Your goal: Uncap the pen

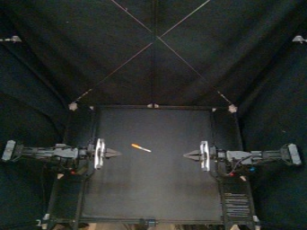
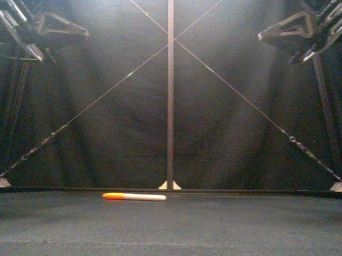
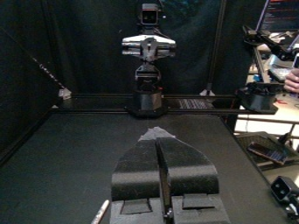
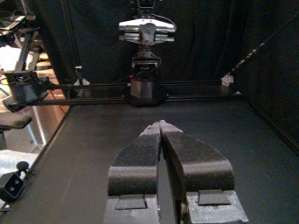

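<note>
A small marker pen [image 1: 142,147] with a pale body and an orange cap lies flat on the black table, a little left of the middle; the front view shows the pen [image 2: 134,196] lying across the table. Its pale tip [image 3: 100,211] shows beside my left jaws in the left wrist view. My left gripper [image 1: 117,154] rests at the table's left side, jaws pressed together, a short way left of the pen. My right gripper [image 1: 188,155] rests at the right side, jaws together, farther from the pen. Neither holds anything.
The black table [image 1: 153,193] carries nothing else. Black curtains close the back and sides. Each wrist view looks across the table at the opposite arm [image 3: 147,52] [image 4: 146,52].
</note>
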